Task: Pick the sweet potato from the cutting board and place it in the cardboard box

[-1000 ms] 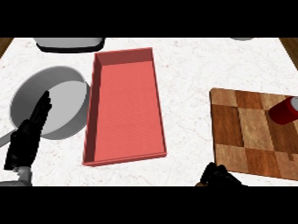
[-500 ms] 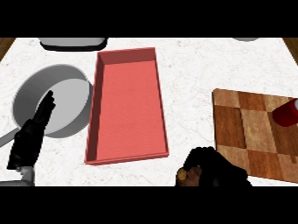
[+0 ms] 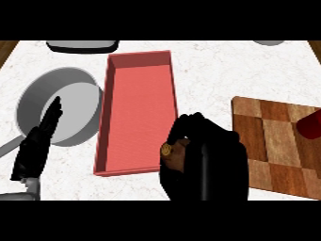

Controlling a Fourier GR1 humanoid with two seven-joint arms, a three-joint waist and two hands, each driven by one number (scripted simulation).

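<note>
Head view, the only view.

Table (image 3: pixel 246 70): one, white marbled top.

Cardboard box (image 3: pixel 138 108): one. Long, salmon-red, open at the top, set lengthwise away from the robot near the middle of the table.

Cutting board (image 3: pixel 274 141): one, chequered wood in light and dark squares. It lies at the right, apart from the box, with a strip of table between them.

Drink can (image 3: pixel 319 123): one. Red and stubby with a pale flat end, lying tilted on the far right part of the cutting board, partly cut by the view's edge. No hand touches it.

Pan (image 3: pixel 34 94): one, grey and round, just left of the box. Its handle runs off toward the lower left edge.

Far edge of the table: one pale grey thing (image 3: pixel 83 45) with a dark lower edge at the upper left and one pale grey thing (image 3: pixel 270 42) at the upper right. Both are cut off, so I cannot tell what they are.

Right hand (image 3: pixel 208 162): black, low in the view, over the gap between the box's near right corner and the cutting board's left edge, and holding the sweet potato. Its fingers (image 3: pixel 190 123) are curled inward. A brown patch with a small round yellowish disc shows on the hand's left side; it is the sweet potato.

Left hand (image 3: pixel 41 141): black, at the lower left. Its fingers are straight and held together, pointing away from the robot, with the tips over the pan's near side. Nothing is in its grasp.
</note>
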